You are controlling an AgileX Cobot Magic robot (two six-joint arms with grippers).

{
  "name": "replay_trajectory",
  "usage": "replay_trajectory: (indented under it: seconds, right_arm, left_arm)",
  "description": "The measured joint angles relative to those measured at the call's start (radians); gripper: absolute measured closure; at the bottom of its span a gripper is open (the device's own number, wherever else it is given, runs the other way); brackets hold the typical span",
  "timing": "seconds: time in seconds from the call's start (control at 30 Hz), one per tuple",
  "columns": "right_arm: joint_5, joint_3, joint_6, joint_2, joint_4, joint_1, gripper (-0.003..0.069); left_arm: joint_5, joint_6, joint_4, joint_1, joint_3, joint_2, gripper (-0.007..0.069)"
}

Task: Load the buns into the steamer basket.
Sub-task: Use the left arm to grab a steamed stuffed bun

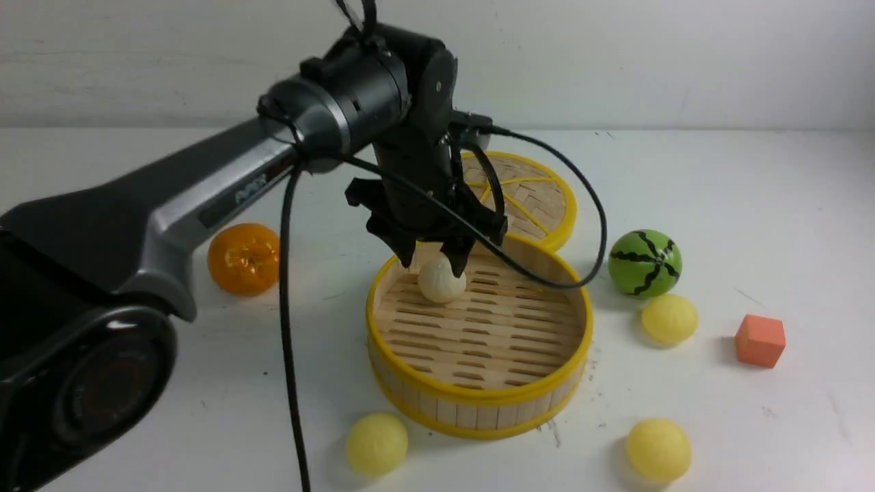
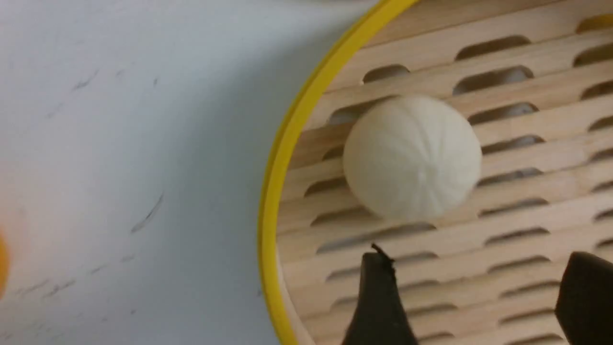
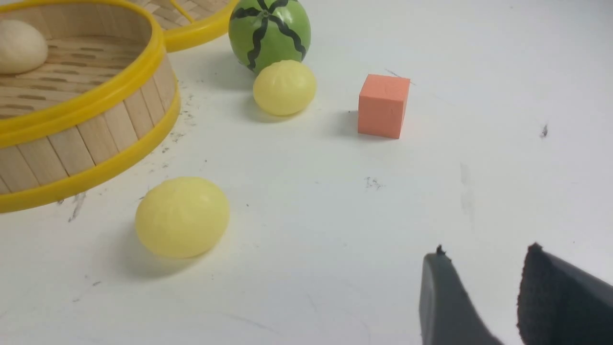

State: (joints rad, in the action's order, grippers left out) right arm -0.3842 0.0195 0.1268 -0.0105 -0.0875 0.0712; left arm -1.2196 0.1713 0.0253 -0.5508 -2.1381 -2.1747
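- The left hand (image 1: 433, 258) hangs over the far-left part of the round bamboo steamer basket with yellow rims (image 1: 478, 394). Its black fingers are spread wide and grip nothing.
- The off-white round soft bun (image 1: 441, 281) lies on the slatted floor inside the basket, near its far-left wall. In the left wrist view it sits apart from both fingertips, so I judge this step to be the let-go, at its end.
- Three pale yellow buns lie on the white worktop (image 1: 752, 191) outside the basket, so about a quarter of the task looks done.
  - The near-left yellow bun (image 1: 377, 444) is just beside the basket's front wall.
  - The near-right yellow bun (image 1: 658, 449) is off its near-right side.
  - The right-side yellow bun (image 1: 669, 318) is to its right, close beside the green black-striped watermelon ball (image 1: 644, 263); I cannot tell whether they touch.
- The right hand (image 3: 486, 254) is over bare worktop to the near-right of the basket, its fingers parted a little with nothing between them.
- The next move likely calls for moving the left hand, already up clear of the rim, to the near-left yellow bun.
- The near-left yellow bun seems closest for the left hand, and the near-right one suits the right hand.
- The buns look soft, so a gentle pinch across the middle should do.
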Motion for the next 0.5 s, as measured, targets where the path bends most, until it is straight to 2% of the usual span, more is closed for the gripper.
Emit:
replay_trajectory:
  seconds: [0.07, 0.17, 0.2, 0.27, 0.37, 0.47, 0.5]
  right_arm:
    - [0.0, 0.0, 0.0, 0.0, 0.0, 0.0, 0.0418]
    - [0.0, 0.0, 0.0, 0.0, 0.0, 0.0, 0.0418]
    - [0.0, 0.0, 0.0, 0.0, 0.0, 0.0, 0.0418]
    - [0.0, 0.0, 0.0, 0.0, 0.0, 0.0, 0.0418]
    - [0.0, 0.0, 0.0, 0.0, 0.0, 0.0, 0.0418]
    - [0.0, 0.0, 0.0, 0.0, 0.0, 0.0, 0.0418]
    - [0.0, 0.0, 0.0, 0.0, 0.0, 0.0, 0.0418]
  left_arm:
    - [-0.006, 0.021, -0.01, 0.0, 0.025, 0.082, 0.0219]
    - [-0.007, 0.029, -0.025, -0.007, 0.168, 0.265, 0.0419]
    - [-0.007, 0.029, -0.025, -0.009, 0.181, 0.275, 0.0434]
    - [-0.008, 0.017, -0.025, -0.036, 0.385, 0.394, 0.0603]
    - [0.016, 0.01, -0.034, -0.077, 0.63, 0.488, 0.0638]
    - [0.121, 0.006, -0.043, -0.1, 0.791, 0.509, 0.0638]
    - [0.204, 0.006, -0.046, -0.104, 0.873, 0.508, 0.0631]
